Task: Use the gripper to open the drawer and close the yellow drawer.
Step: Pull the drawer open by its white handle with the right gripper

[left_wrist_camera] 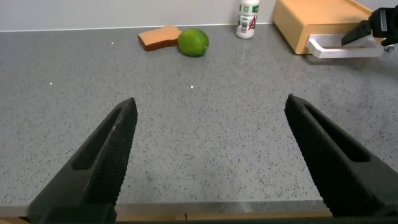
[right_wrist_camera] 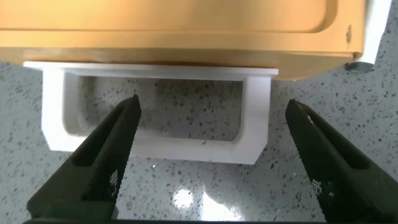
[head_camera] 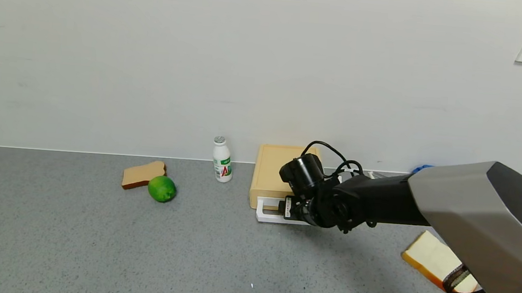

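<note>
The pale yellow-tan drawer box (head_camera: 269, 169) stands by the back wall, its tray pushed in. Its white loop handle (head_camera: 267, 216) faces me. My right gripper (head_camera: 291, 208) is open and empty, low over the table right at the handle. In the right wrist view the handle (right_wrist_camera: 155, 148) lies flat between the fingers of the right gripper (right_wrist_camera: 211, 109), just ahead of the tips, with the drawer front (right_wrist_camera: 174, 31) behind. My left gripper (left_wrist_camera: 211, 109) is open and empty above the table's front edge; its view shows the drawer (left_wrist_camera: 317, 22) far off.
A small white bottle (head_camera: 222, 159) stands left of the drawer. A green lime (head_camera: 162, 189) and a brown bread slice (head_camera: 142, 174) lie farther left. A pale bread slice (head_camera: 434, 260) lies at the right under my right arm. A blue object (head_camera: 421, 168) sits by the wall.
</note>
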Available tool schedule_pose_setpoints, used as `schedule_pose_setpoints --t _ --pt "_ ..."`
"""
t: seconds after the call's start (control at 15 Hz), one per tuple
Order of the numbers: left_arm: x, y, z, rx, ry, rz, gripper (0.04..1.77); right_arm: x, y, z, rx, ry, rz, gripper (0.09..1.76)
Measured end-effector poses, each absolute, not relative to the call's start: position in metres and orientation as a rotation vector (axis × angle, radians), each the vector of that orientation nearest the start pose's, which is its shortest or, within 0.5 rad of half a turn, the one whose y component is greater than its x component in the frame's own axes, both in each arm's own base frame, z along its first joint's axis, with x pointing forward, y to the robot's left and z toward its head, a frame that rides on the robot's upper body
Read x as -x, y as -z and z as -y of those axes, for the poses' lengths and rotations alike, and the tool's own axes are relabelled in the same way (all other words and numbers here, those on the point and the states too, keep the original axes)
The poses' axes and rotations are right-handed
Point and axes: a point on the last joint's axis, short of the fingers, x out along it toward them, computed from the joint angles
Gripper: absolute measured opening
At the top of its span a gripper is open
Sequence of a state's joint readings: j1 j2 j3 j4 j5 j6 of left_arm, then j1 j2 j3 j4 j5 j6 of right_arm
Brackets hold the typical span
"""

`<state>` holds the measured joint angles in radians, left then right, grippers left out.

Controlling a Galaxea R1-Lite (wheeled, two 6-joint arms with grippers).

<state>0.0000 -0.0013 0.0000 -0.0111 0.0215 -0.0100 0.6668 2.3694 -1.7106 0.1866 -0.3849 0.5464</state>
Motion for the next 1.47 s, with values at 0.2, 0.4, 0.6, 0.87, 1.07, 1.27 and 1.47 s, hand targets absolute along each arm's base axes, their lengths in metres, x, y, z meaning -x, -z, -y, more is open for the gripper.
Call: schedule_pose_setpoints --t 0.2,0.4,0.6,0.87,1.07,1.27,1.47 --pt "0.0229 -0.0766 -0.0005 0.011 -0.021 0.012 1.72 -0.3728 -0.0816 -0.2828 -0.088 -0.049 -0.776 1.71" --pt "0.0229 -0.0766 -0.0005 0.011 -0.022 0.012 1.72 -0.3736 -0.0792 -0.2832 -0.087 -0.048 -0.779 1.71" --pt "0.0229 -0.0766 -0.0005 0.011 -0.022 0.012 1.72 -0.3737 -0.0778 -0.2817 -0.08 -0.041 -0.794 1.71" --pt "0.0229 -0.0766 -0.0005 0.011 -0.021 0.012 1.72 -0.3714 -0.0827 -0.2787 -0.101 -0.023 -0.88 1.71" --pt "0.0229 -0.0766 -0.0005 0.011 -0.021 0.013 1.72 -0.3714 -0.0854 -0.2802 -0.12 -0.038 -0.902 1.71" --pt "0.0229 -0.0766 -0.0005 0.011 -0.021 0.012 1.72 -0.3705 -0.0843 -0.2805 -0.116 -0.042 -0.917 1.71" --pt "0.0229 -0.0766 -0.0005 0.011 -0.021 0.013 1.72 -0.3665 -0.0841 -0.2812 -0.109 -0.06 -0.954 1.71"
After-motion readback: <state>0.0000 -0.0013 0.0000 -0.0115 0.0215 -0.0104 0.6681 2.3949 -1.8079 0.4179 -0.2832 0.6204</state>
